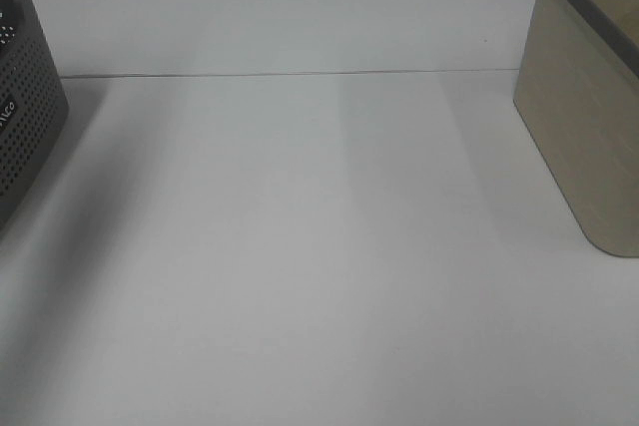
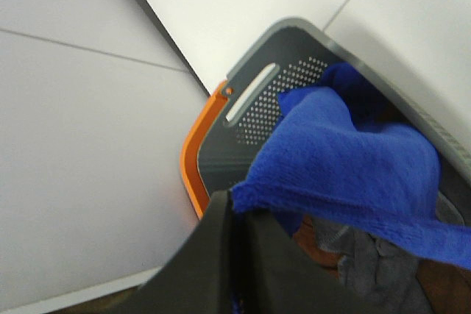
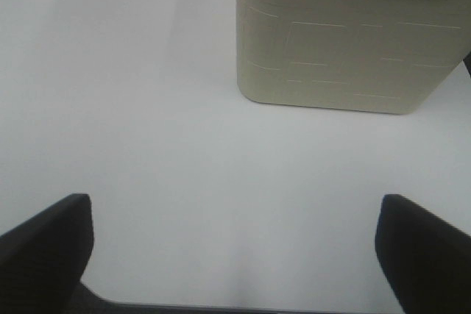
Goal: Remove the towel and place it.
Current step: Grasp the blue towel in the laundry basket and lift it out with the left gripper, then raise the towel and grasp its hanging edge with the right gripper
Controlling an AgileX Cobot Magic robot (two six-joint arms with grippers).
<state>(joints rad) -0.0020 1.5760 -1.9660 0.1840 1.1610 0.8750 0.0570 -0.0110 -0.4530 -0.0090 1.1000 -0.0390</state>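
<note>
Wide free lane across the table (image 1: 300,266)
Left of the beige basket (image 1: 584,137), nothing blocks passage until the dark perforated basket (image 1: 25,117).

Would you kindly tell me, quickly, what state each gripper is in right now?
Left gripper: closed, pinching an edge of the towel.
Right gripper: open, holding nothing.

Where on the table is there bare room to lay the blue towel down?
The white tabletop between the dark perforated basket and the beige basket is bare. It is crowded only inside the dark perforated basket, where the towel lies over grey cloth.
</note>
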